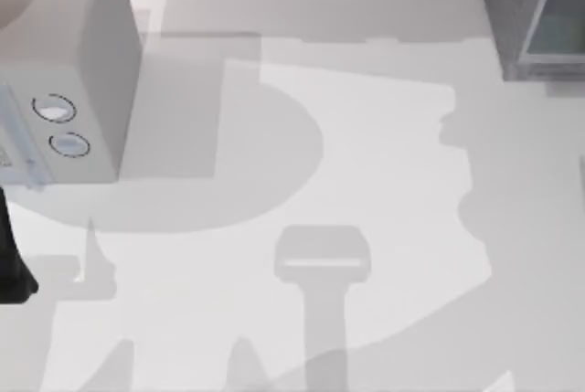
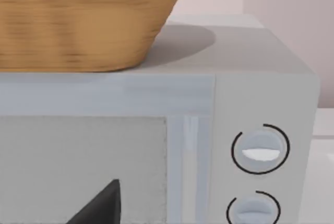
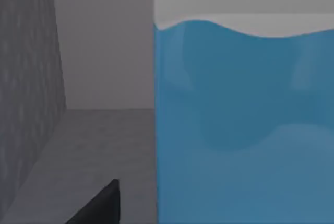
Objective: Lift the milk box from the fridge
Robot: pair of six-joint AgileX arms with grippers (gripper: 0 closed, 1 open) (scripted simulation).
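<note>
Right in front of the right gripper (image 3: 112, 203) sat the milk box (image 3: 245, 130), inside the fridge (image 3: 31, 104) | finger state: couldn't tell | tip: probably square up on the carton, grip firmly, lift straight | left arm parked by the microwave (image 2: 261, 104)

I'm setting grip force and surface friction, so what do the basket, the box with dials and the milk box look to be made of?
Basket: woven wicker or straw, judging by its tan ribbed weave, matte. Box with dials: smooth pale grey shell, painted metal or plastic; its look leaves that open. Milk box: smooth blue face under a white top, probably coated carton with a slight sheen.
</note>
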